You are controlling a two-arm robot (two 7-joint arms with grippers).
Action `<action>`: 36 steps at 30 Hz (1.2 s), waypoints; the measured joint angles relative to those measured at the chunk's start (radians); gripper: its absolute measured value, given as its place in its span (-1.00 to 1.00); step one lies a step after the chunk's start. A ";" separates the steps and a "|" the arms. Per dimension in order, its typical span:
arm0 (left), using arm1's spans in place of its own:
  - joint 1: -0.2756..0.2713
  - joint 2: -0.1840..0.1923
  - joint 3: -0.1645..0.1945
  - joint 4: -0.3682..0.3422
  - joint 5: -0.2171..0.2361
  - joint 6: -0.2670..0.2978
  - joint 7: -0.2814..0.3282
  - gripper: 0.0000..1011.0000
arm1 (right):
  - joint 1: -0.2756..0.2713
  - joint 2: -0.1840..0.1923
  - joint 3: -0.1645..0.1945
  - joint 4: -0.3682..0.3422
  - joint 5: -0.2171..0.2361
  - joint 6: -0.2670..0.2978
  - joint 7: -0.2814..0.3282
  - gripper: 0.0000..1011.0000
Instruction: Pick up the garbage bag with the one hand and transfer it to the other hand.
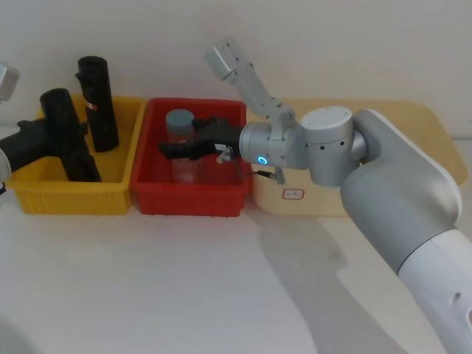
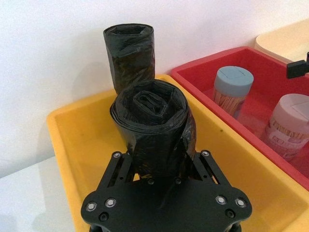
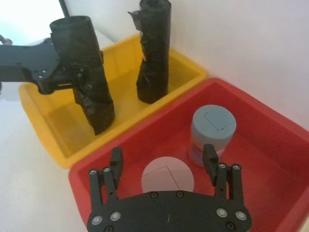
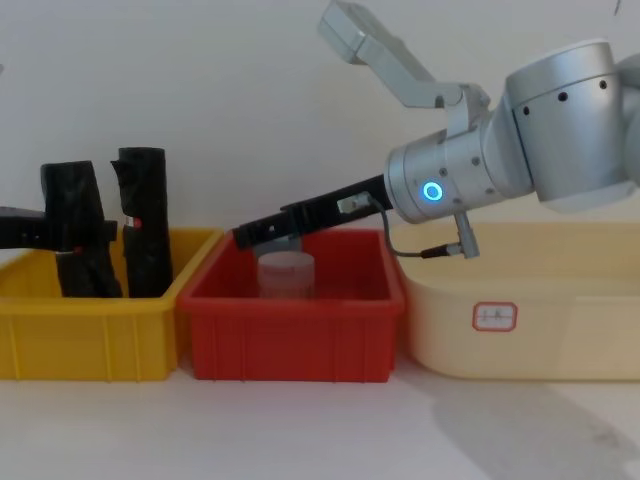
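garbage bag [image 2: 152,116] gripped in left end effector [image 2: 161,157], inside yellow bin [image 2: 70,145]

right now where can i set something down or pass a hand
Bare: the white table before the yellow bin and red bin; yellow bin's floor between garbage bag and red bin. Crowded: red bin, two jars under the open right gripper; left gripper shut on the garbage bag by the taller roll.
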 joint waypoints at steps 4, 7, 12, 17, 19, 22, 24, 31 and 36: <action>0.000 0.000 0.000 0.000 0.000 0.000 0.000 -0.22 | 0.011 -0.001 -0.006 0.025 -0.010 0.002 0.000 0.98; 0.000 0.000 0.000 0.000 0.000 0.000 0.000 -0.22 | 0.019 0.000 -0.011 0.039 -0.017 0.004 0.000 0.98; 0.000 0.000 0.000 0.000 0.000 0.000 0.000 -0.22 | 0.026 0.001 -0.016 0.056 -0.026 0.009 0.004 0.98; 0.000 0.000 0.000 0.000 0.000 0.000 0.000 -0.22 | 0.031 0.004 -0.019 0.068 -0.031 0.017 0.014 0.98; 0.000 0.000 0.000 0.000 0.000 0.000 0.000 -0.22 | 0.033 0.005 -0.020 0.071 -0.032 0.023 0.022 0.98; 0.000 0.000 0.000 0.000 0.000 0.000 0.000 -0.22 | 0.035 0.006 -0.021 0.074 -0.032 0.029 0.035 0.98; 0.000 0.000 0.000 0.000 0.000 0.000 0.000 -0.22 | 0.036 0.007 -0.021 0.076 -0.031 0.034 0.045 0.98; 0.000 0.000 0.000 0.000 0.000 0.000 0.000 -0.22 | 0.037 0.008 -0.023 0.078 -0.025 0.041 0.066 0.98; 0.000 0.000 0.000 0.000 0.000 0.000 0.000 -0.22 | 0.040 0.008 -0.024 0.081 -0.021 0.042 0.076 0.98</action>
